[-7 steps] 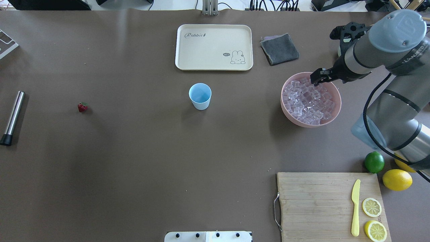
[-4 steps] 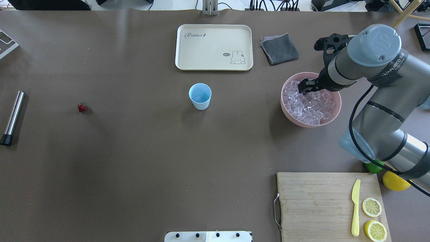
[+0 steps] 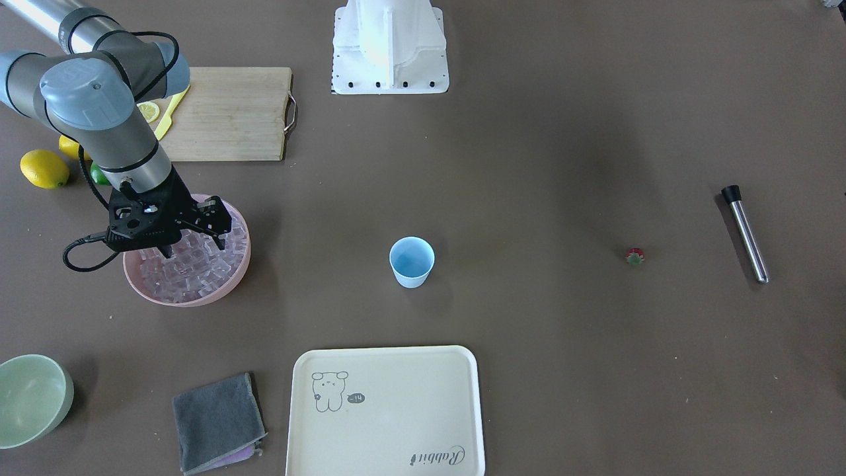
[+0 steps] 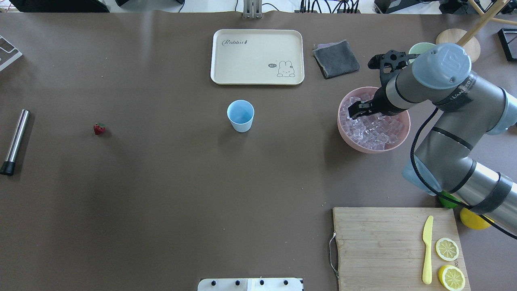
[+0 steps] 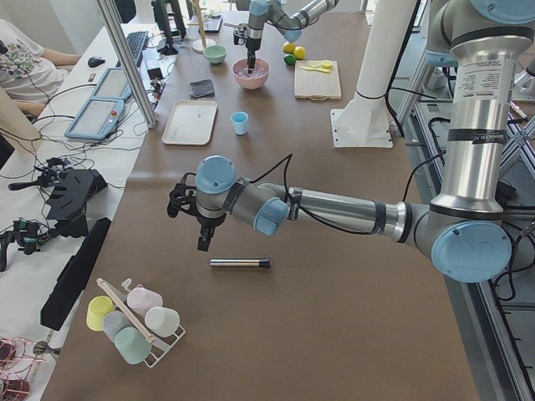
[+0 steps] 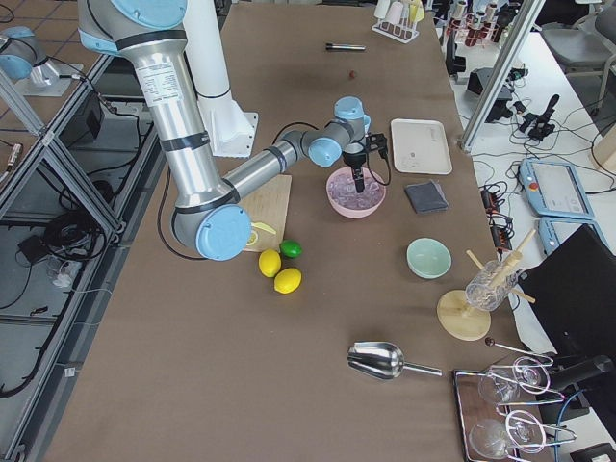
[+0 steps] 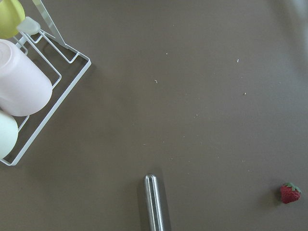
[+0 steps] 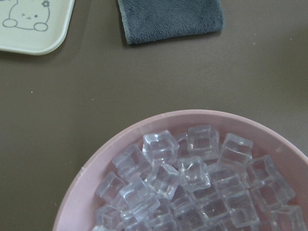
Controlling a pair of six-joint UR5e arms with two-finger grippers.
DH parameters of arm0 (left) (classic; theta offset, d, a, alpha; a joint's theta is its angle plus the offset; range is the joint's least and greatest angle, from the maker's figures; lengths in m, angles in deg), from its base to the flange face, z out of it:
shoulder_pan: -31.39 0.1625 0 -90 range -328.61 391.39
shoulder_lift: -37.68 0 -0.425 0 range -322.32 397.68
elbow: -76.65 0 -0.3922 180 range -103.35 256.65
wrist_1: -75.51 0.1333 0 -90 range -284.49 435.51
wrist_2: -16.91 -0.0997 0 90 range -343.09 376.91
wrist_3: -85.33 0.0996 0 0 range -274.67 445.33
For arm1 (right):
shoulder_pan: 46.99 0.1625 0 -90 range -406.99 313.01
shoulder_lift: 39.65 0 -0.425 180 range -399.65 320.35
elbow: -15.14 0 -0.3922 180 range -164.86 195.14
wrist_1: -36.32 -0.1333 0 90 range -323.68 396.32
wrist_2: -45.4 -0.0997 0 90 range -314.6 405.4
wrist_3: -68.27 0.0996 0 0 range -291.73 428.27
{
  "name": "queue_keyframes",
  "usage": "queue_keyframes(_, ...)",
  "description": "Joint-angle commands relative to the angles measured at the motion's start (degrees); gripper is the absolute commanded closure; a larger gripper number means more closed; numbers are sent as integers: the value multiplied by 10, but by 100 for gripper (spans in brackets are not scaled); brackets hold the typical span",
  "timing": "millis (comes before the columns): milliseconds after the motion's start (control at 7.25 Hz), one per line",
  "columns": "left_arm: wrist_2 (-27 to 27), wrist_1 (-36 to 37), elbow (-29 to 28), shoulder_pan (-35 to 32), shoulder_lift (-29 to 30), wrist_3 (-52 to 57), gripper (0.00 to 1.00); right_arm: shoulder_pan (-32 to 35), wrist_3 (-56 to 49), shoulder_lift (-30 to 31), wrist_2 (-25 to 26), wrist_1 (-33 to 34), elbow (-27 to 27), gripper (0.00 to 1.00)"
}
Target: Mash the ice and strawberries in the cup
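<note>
Now the right arm (image 4: 408, 87) is the one big thing that has moved over the bench (image 4: 161, 210). A second ago its wrist stood at the far right edge of the pink bowl (image 4: 365, 148); since then it has swung left and come down. The right tool (image 4: 355, 109) hangs over the left part of the bowl, right at the ice (image 4: 377, 131). I cannot tell whether it touches a cube yet. From the front its jaws stand wide apart with nothing between them, so no cube is taken so far.

The cup (image 4: 240, 115) sits where it was, upright at the middle of the bench, well apart from the bowl and looking bare inside. The metal rod (image 4: 16, 139) at the far left has not shifted. The left tool (image 5: 203, 242) hovers above it, and that one is wide open. The strawberry (image 4: 99, 129) lies unmoved on the left, near the rod.

By my reading, the first step is under way: picking ice for the cup. Loading and mashing are all still ahead.
</note>
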Motion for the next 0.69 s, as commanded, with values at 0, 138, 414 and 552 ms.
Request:
queue_keyframes(0, 0, 1, -1, 0, 5, 0, 3, -11, 18, 1, -3, -6, -1, 11)
queue_keyframes(138, 0, 0, -2, 0, 6, 0, 3, -11, 18, 3, -3, -6, -2, 14)
queue_keyframes(414, -1, 1, -1, 0, 5, 0, 3, -10, 18, 8, -4, -6, -6, 21)
queue_keyframes(552, -1, 1, -1, 0, 5, 0, 3, -10, 18, 11, -4, -6, -3, 30)
